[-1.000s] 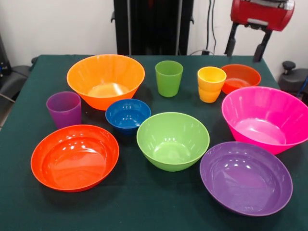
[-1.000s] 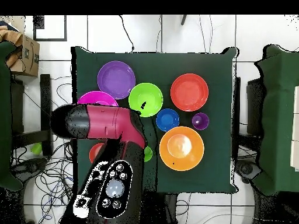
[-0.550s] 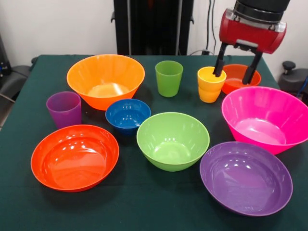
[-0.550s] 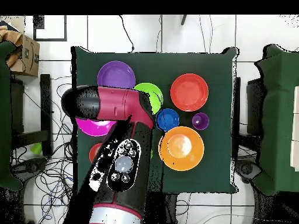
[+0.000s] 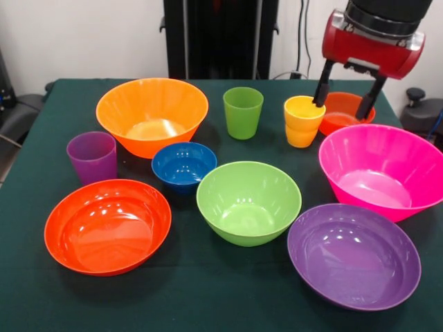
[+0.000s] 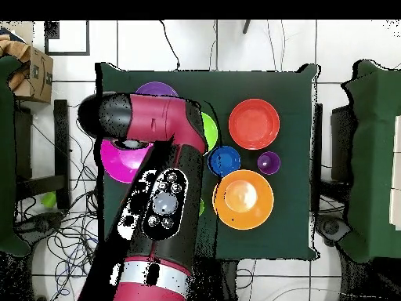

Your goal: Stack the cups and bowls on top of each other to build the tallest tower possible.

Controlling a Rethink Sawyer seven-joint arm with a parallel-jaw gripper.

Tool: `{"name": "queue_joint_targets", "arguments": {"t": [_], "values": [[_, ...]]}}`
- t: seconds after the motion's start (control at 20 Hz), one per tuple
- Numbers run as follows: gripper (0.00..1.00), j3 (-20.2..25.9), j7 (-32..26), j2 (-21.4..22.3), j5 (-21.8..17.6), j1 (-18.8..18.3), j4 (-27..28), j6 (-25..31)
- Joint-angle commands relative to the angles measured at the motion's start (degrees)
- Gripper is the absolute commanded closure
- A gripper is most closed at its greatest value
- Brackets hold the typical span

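The gripper hangs wide open high above the pink bowl. It holds nothing. All cups and bowls stand separately on the green surface; the green cup is behind the lime green bowl, and the pink bowl is at the right.

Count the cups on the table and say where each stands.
3: purple cup left of the blue bowl; green cup at the back; yellow cup beside the small red-orange bowl.
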State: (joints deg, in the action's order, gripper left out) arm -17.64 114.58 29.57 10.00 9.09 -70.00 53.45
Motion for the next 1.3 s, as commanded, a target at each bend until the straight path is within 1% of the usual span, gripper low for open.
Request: {"name": "queue_joint_targets", "arguments": {"t": [0.05, 0.2, 0.3, 0.35, 0.4, 0.45, 0.5, 0.55, 0.65, 0.8, 0.9, 1.05, 1.1, 1.15, 1.25, 1.3], "values": [[0.0, 4.26, 2.33, 3.88, -1.43, -0.48, -0.64, 4.82], [0.0, 5.63, -2.3, 7.23, -2.11, -1.74, -6.59, -0.74], [0.0, 6.34, -4.81, 9.66, -2.3, -2.9, -10.05, -2.77], [0.0, 6.11, -4.88, 10.4, -2.72, -2.89, -10.74, -3.39], [0.0, 5.49, -4.43, 12.02, -3.26, -2.59, -13.57, -5.41], [0.0, 5.7, -3.87, 12.94, -2.92, -2.68, -15.51, -6.65], [0.0, 5.56, -4.24, 14.45, -3.49, -2.69, -18.18, -8.62], [0.0, 5.28, -4.74, 15.61, -4.06, -2.56, -19.29, -8.63], [0.0, 5.61, -9.23, 18.33, -5.74, -3.56, -21.41, -6.85], [0.0, 8.55, -16.76, 21.79, -7.22, -7.13, -27.01, -10.0], [0.0, 10.87, -19.09, 23.34, -7.72, -10.3, -30.35, -14.44], [0.0, 13.34, -20.25, 22.52, -9.97, -14.52, -30.5, -16.35], [0.0, 12.73, -18.13, 21.5, -11.75, -14.31, -29.2, -16.82], [0.0, 13.04, -16.78, 20.98, -12.65, -14.47, -28.8, -17.36], [0.0, 14.23, -14.02, 19.76, -13.34, -14.7, -28.62, -18.32], [0.0, 15.2, -12.13, 19.07, -13.19, -14.76, -29.09, -19.68]]}}
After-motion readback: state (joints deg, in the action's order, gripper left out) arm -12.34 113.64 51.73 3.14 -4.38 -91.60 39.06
